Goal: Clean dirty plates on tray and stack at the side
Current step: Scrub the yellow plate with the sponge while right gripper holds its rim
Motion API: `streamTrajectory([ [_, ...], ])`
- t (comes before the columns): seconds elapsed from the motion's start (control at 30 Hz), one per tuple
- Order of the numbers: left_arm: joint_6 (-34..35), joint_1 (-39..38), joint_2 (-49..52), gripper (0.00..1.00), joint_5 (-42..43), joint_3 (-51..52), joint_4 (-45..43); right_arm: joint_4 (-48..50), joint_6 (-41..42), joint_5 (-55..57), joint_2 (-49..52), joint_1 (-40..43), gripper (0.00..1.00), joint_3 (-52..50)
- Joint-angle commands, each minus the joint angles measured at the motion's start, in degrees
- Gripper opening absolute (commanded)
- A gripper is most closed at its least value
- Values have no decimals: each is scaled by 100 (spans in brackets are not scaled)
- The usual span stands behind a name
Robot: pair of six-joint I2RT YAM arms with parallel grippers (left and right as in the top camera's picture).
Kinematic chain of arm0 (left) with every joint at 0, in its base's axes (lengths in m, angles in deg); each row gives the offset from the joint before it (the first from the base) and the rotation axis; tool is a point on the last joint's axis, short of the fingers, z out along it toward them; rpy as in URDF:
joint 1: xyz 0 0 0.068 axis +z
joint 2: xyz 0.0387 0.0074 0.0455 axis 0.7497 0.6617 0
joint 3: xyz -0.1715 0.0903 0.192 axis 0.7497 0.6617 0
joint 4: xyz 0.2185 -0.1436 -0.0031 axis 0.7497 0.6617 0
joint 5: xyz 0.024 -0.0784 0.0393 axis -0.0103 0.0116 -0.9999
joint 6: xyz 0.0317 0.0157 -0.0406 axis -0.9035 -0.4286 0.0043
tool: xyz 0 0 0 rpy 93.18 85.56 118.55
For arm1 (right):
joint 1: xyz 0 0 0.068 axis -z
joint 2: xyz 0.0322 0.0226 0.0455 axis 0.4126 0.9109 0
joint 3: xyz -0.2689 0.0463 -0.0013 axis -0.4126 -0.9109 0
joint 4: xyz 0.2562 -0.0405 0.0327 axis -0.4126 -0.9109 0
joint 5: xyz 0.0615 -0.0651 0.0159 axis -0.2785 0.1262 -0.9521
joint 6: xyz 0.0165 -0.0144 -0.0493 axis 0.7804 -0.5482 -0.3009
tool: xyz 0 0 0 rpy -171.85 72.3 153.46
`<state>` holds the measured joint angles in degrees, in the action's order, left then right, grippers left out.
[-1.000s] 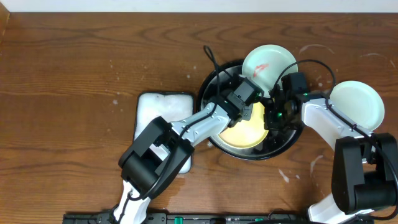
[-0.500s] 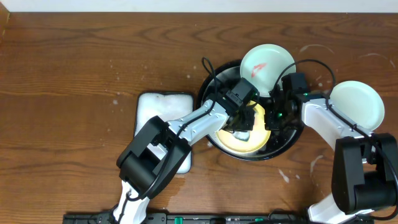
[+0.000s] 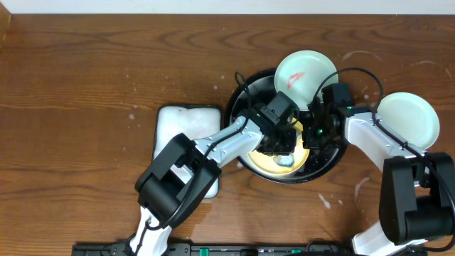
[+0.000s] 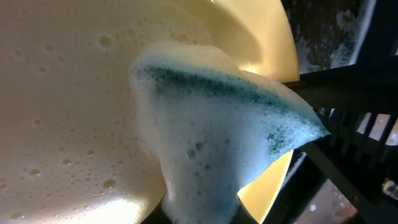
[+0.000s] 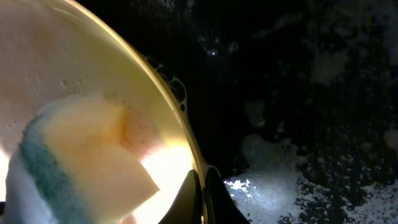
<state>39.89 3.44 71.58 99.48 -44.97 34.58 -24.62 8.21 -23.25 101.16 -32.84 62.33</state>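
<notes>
On the tabletop point(image 3: 85, 85), just left of centre toward the front edge, lies a white tray point(image 3: 178, 121) with soapy foam in it. The left arm reaches over it to the right, into the black tray point(image 3: 234, 107) that sits right of centre. In that tray lies the yellow plate point(image 3: 261, 159), wet and covered in small suds. The left gripper point(image 3: 283, 148) is clenched on a sponge point(image 4: 217, 124), yellow with a green scrubbing face and thick with foam, and the sponge is pressed flat against the plate's inside near its front rim. At the back right of the black tray, a mint plate point(image 3: 313, 67) leans over the rim, tilted, with a red smear point(image 3: 296, 77) on it. Just right of the yellow plate, the right gripper point(image 5: 203, 186) is pinched tight on that plate's rim, low inside the black tray, where blobs of foam point(image 5: 261, 186) lie on the dark floor. Farther right, near the tabletop's right edge and well apart from the black tray, a second mint plate point(image 3: 407, 117) rests flat on the wood, with no red on it, and whitish streaks point(image 3: 359, 186) mark the wood around it.
</notes>
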Motion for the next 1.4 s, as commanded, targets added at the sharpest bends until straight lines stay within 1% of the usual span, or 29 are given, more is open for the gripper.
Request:
streamTrajectory([
  [0.0,-306,-83,173,13,-999,133,103,-7,-81,118,94,-26,1,-48],
  [0.07,-374,-63,175,13,-1843,131,227,-11,-81,118,94,-26,1,-48],
  [0.2,-566,146,175,13,-2546,131,356,-31,-81,118,94,-26,1,-48],
  [0.37,-713,435,175,8,-3993,133,695,-31,-83,120,94,-26,1,-48],
  [0.5,-1040,479,175,8,-4594,131,905,-28,-85,120,94,-26,1,-48],
  [0.63,-1040,466,175,8,-5224,131,1047,-28,-83,122,94,-26,1,-48],
  [0.7,-1038,466,175,8,-5344,131,992,-28,-83,120,94,-26,1,-48],
  [0.77,-1036,466,175,8,-5021,131,852,-33,-83,120,94,-26,1,-48],
  [0.8,-1032,466,175,8,-4660,131,774,-35,-83,120,94,-26,1,-48],
  [0.87,-791,468,179,8,-3521,131,575,-35,-83,120,94,-26,1,-48],
  [0.97,-186,442,278,8,-1980,131,280,-42,-83,120,94,-26,1,-48],
  [1.1,313,317,601,8,-741,131,35,-37,-85,120,94,-26,1,-48],
  [1.27,496,166,984,8,195,129,-50,-31,-85,120,94,-26,1,-48],
  [1.37,463,155,1025,8,402,129,-17,-31,-85,122,94,-26,1,-48],
])
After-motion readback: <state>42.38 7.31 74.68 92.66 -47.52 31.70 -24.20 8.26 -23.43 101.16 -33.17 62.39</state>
